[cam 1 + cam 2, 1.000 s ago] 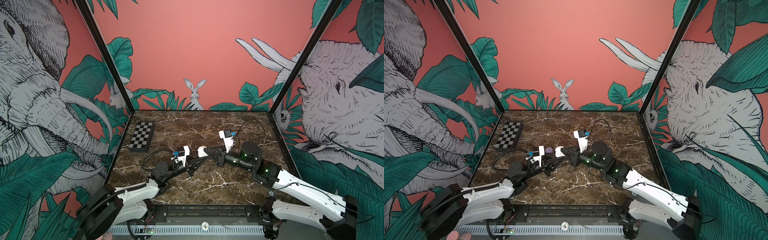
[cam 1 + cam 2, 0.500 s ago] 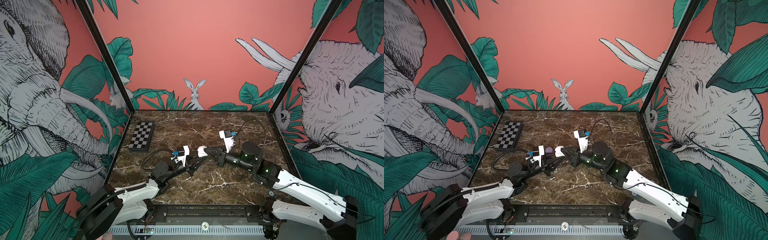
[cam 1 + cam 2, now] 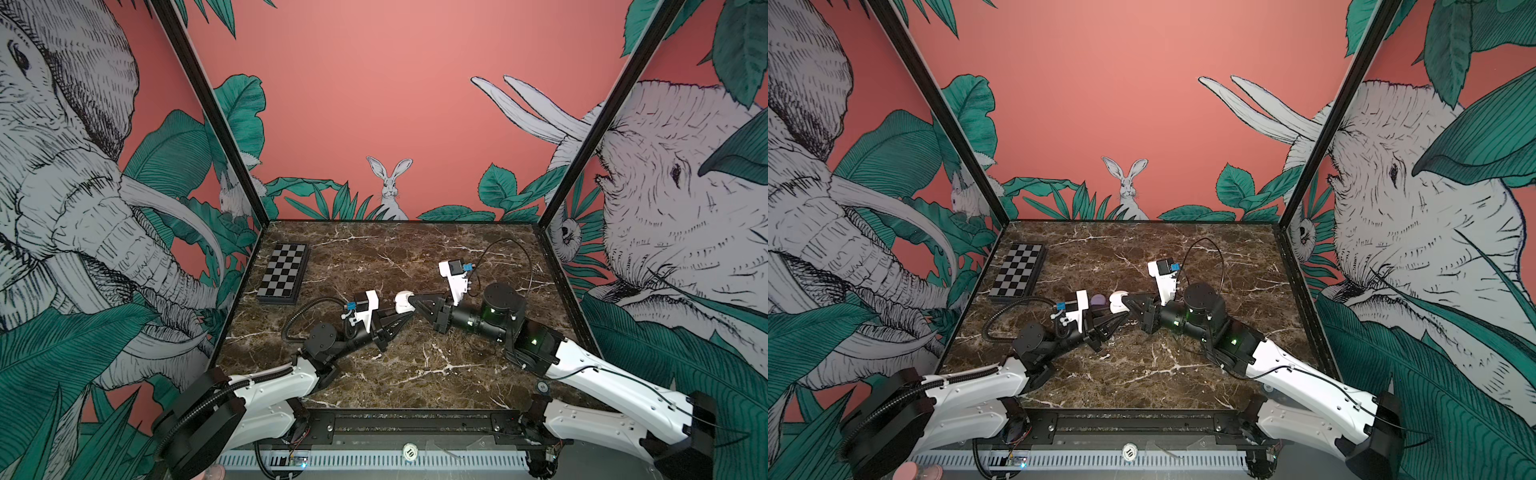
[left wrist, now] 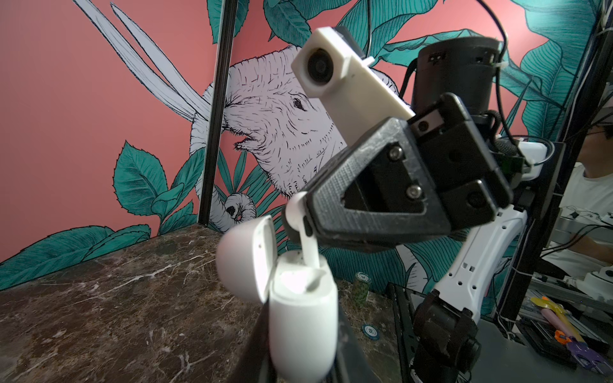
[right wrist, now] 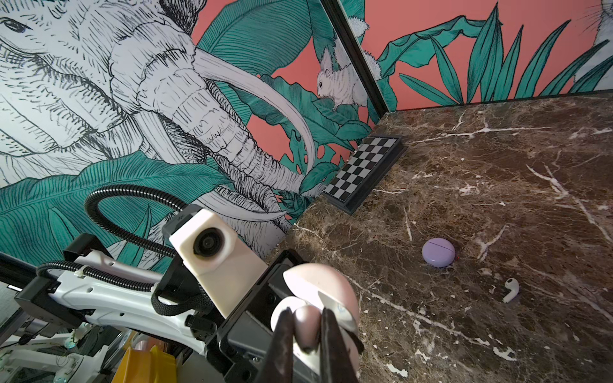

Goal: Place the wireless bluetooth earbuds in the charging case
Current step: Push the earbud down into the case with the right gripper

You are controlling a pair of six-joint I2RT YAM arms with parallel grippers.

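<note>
The right gripper is clenched on a white earbud, its stem set into the open white case.
The case is clamped by the left gripper above the middle of the table; a second white earbud is seen lying near a closed lilac case.

Robotics lab test cell: a brown, white-veined marble-patterned tabletop is boxed on three sides by coral printed panels of elephants, rabbits and green leaves, set between black frame posts. Along the tabletop's near edge run a black mounting rail carrying two white-and-black jointed robot arms, a white slotted cable duct and a round tag numbered 10; each arm bears a white block-housed wrist camera. Past the tabletop's near edge, outside the panels, a person in a white shirt sits by a bench strewn with cables and hand tools.
</note>
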